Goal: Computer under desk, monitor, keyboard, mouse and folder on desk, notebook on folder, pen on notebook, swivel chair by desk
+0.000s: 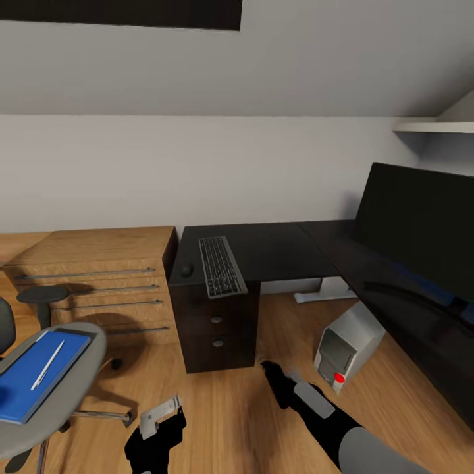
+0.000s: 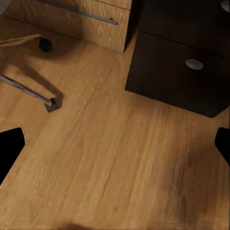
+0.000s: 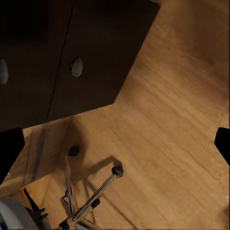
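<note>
On the dark L-shaped desk (image 1: 283, 247) lie a grey keyboard (image 1: 222, 266) and, just left of it, a black mouse (image 1: 187, 269). The black monitor (image 1: 421, 227) stands on the desk's right wing. A white computer tower (image 1: 345, 345) sits tilted on the floor beside that wing. At the left, the grey swivel chair (image 1: 72, 395) carries a flat blue folder (image 1: 29, 382) with a white pen (image 1: 47, 364) on it; a separate notebook cannot be made out. My left gripper (image 1: 155, 451) (image 2: 115, 148) and right gripper (image 1: 273, 378) (image 3: 115, 143) hang open over bare floor, holding nothing.
A wooden dresser (image 1: 99, 283) stands left of the desk's dark drawer unit (image 1: 214, 329) (image 2: 182, 72) (image 3: 57, 57). Chair legs and casters (image 2: 48, 103) (image 3: 117, 170) reach across the wooden floor (image 1: 230, 408) near both grippers. A white shelf (image 1: 434, 126) hangs at the upper right.
</note>
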